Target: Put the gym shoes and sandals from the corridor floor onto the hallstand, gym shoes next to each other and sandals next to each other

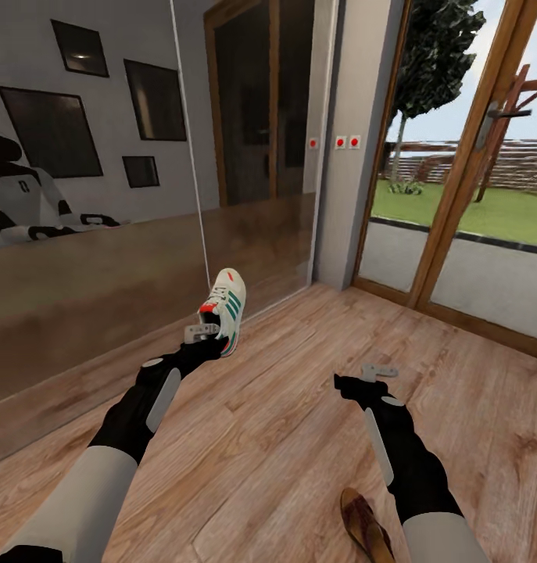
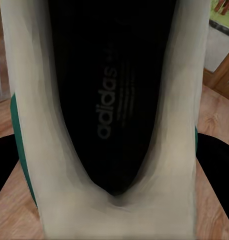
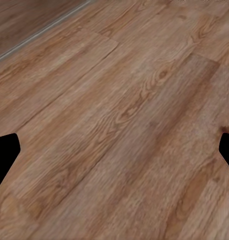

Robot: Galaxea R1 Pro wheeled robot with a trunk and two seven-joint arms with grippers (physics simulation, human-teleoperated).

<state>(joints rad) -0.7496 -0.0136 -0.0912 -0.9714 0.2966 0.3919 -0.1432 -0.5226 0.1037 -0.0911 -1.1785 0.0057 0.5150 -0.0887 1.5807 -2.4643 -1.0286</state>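
The left gripper (image 1: 208,331) is clamped on 1 gym shoe (image 1: 224,309) at the heel collar, held off the floor at 11 o'clock; it looks light, soft-walled. The right gripper (image 1: 380,374) hangs spread, empty.

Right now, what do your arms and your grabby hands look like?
Both arms are pale grey-white near my body, then black toward the wrists, each with a light grey oval panel and a small grey cap on the black part. The left gripper and right gripper have black fingers on black wrists, with a small flat light-grey metal bracket by each. No loose cables show.
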